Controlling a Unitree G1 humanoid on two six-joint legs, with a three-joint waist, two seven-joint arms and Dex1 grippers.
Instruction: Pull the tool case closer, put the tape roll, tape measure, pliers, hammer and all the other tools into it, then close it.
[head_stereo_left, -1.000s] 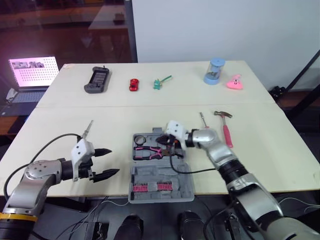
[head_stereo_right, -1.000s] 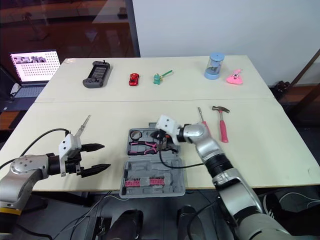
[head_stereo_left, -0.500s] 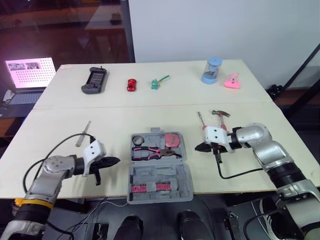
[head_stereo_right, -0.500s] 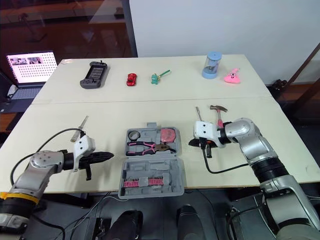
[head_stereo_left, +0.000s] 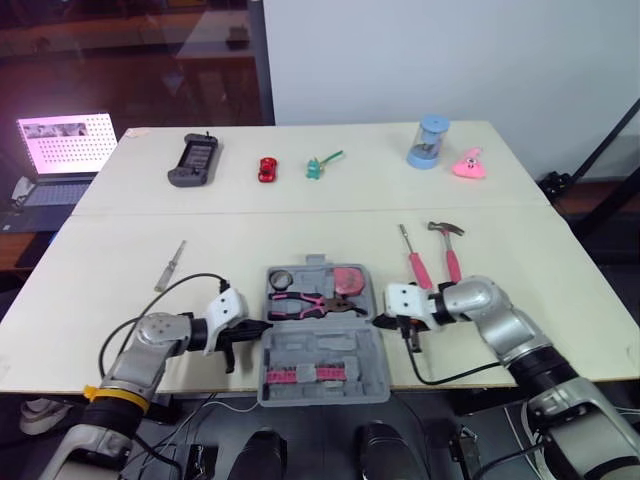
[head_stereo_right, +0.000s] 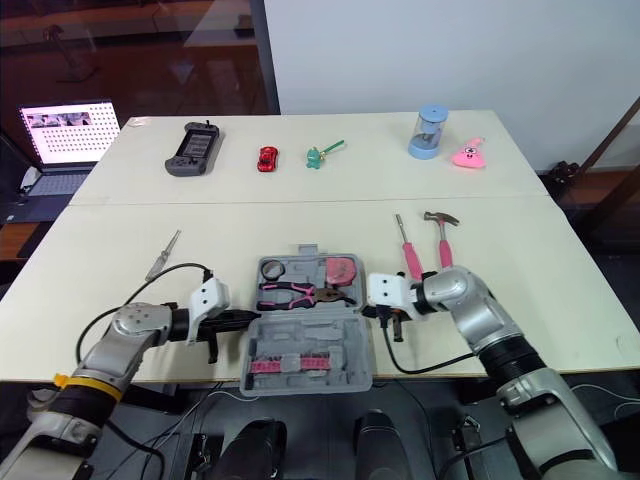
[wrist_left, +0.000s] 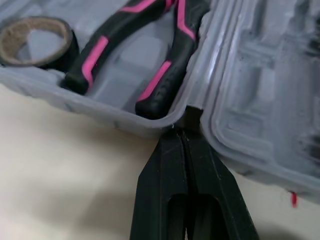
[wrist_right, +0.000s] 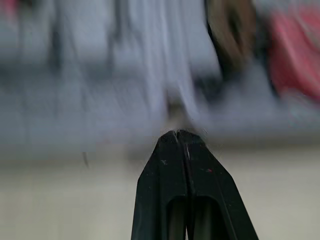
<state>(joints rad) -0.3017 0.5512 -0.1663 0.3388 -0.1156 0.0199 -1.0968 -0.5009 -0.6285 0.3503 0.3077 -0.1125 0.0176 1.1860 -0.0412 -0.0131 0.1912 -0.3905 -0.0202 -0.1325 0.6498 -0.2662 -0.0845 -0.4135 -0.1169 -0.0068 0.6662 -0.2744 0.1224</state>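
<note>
At the far left edge a laptop (head_stereo_left: 62, 146) stands lit, and along the back of the table (head_stereo_left: 120, 290) lie a dark game controller (head_stereo_left: 194, 160), a red toy car (head_stereo_left: 267, 169) and a small green toy (head_stereo_left: 320, 164). Nearer, a silver screwdriver (head_stereo_left: 170, 265) lies by itself on the table's left part. The left gripper (wrist_left: 182, 133) lies low over the table with its two fingers pressed together on nothing, its tip touching the left edge of the tool case (head_stereo_left: 352, 352) at the hinge seam. The case lies open near the front edge, between the two grippers: its far half holds the tape roll (head_stereo_left: 280, 277), the pliers (head_stereo_left: 312, 303) and the pink tape measure (head_stereo_left: 347, 279), its near half a row of pink bits (head_stereo_left: 300, 375). The right gripper (head_stereo_left: 378, 322), fingers likewise closed and empty, touches the case's right edge at the seam. Just beyond it a pink-handled screwdriver (head_stereo_left: 413, 262) and the hammer (head_stereo_left: 448, 255) lie side by side on the table. At the back right stand a blue cylinder (head_stereo_left: 428, 143) and a pink toy (head_stereo_left: 469, 165).
</note>
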